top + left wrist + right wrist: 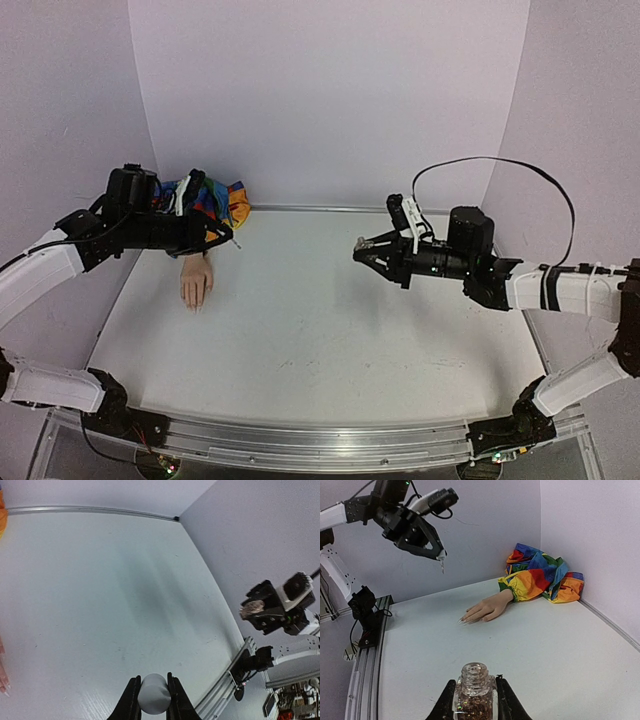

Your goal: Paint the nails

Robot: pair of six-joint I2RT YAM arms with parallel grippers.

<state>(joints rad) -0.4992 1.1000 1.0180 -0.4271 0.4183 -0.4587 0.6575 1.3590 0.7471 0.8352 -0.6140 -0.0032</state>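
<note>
A pale mannequin hand [196, 280] lies palm down at the table's back left, its rainbow sleeve [215, 198] against the wall. In the right wrist view the hand [487, 610] points its nails [462, 621] towards the table's near side. My left gripper [225, 238] hovers above the wrist, shut on a white cap [153, 694]; the cap's brush [441, 566] hangs below the gripper. My right gripper [362, 248] is held above the table at mid right, shut on an open glitter polish bottle [475, 697].
Lilac walls close the table at the back and both sides. A metal rail [320, 440] runs along the near edge with both arm bases on it. The sleeve [540, 575] is bunched in the back left corner.
</note>
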